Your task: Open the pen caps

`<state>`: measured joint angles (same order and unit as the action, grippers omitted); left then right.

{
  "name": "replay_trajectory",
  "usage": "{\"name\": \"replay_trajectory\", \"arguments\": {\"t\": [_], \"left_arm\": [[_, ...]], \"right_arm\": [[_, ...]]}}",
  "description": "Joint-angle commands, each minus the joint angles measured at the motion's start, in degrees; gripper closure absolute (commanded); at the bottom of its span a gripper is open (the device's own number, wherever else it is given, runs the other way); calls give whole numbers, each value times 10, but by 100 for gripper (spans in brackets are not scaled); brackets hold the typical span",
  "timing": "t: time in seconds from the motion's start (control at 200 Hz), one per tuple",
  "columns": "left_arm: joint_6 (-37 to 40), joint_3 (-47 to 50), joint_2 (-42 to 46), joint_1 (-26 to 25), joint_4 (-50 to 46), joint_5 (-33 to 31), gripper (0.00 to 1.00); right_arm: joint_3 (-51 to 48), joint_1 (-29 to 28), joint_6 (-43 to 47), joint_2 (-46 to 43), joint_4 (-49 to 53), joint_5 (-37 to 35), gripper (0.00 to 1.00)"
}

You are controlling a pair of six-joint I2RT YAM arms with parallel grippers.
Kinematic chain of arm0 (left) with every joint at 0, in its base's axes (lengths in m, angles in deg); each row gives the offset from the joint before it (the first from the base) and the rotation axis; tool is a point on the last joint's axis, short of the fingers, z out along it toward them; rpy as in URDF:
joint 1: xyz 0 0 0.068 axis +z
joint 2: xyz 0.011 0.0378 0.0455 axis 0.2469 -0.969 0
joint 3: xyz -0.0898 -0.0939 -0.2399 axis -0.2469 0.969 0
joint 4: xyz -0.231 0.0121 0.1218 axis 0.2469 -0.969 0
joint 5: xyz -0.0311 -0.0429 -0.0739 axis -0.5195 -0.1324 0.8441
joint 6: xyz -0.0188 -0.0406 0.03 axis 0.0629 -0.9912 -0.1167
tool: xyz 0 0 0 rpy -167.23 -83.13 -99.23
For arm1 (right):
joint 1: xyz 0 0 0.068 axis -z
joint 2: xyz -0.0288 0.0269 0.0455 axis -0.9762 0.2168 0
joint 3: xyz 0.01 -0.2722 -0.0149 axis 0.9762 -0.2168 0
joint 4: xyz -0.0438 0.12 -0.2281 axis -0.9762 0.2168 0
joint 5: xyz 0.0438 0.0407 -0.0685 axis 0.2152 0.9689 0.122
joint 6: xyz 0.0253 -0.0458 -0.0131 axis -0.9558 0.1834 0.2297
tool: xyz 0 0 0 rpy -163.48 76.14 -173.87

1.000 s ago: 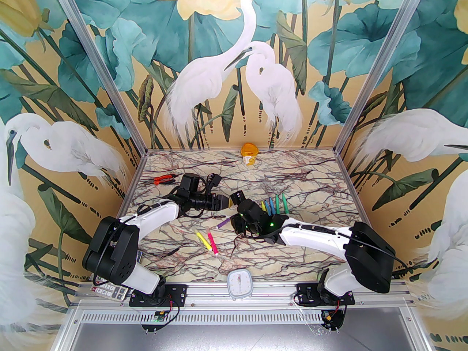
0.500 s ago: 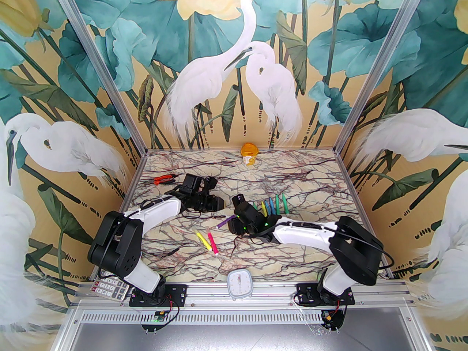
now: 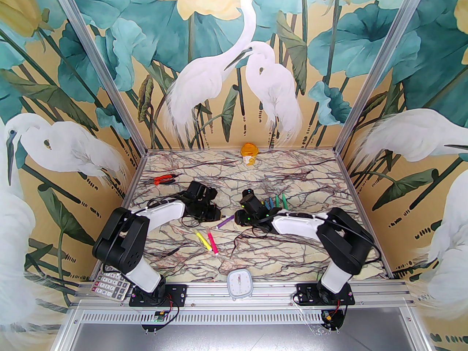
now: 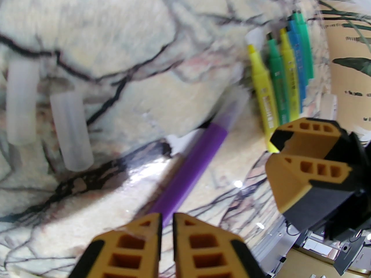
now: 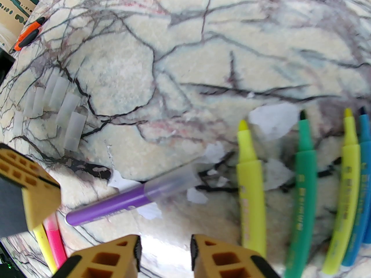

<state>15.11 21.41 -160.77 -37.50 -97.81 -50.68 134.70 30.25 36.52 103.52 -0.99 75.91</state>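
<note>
Left claw [image 4: 165, 221] together, empty; purple pen [image 4: 191, 166] just ahead of its tips, clear cap [image 5: 174, 181] still on far end. Right claw [image 5: 163, 248] parted, empty, same pen just ahead. Loose caps [image 5: 71, 129] ahead-left of it, bare pens [image 5: 304, 169] ahead-right: we judge sorted piles keep middle free for pulling.

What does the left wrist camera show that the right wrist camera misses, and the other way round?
Left wrist view: the left gripper from behind, jaws shut, and a fifth pen, green, ending the uncapped row. Right wrist view: the right gripper from behind, jaws apart, plus orange-handled pliers, a pink pen and a yellow pen. Both: the purple pen with its clear cap on, loose caps lying on the marble table.
</note>
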Motion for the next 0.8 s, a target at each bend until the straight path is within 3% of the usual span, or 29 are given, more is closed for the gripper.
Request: {"name": "replay_trajectory", "arguments": {"t": [0.0, 0.37, 0.795], "left_arm": [[14, -6, -14, -5, -26, -28, 87], [16, -14, -40, -34, -29, -18, 89], [-14, -3, -38, -56, 31, 63, 89]], "right_arm": [[25, 2, -15, 24, -12, 22, 68], [37, 31, -33, 68, -37, 56, 70], [53, 35, -14, 83, -29, 62, 70]]}}
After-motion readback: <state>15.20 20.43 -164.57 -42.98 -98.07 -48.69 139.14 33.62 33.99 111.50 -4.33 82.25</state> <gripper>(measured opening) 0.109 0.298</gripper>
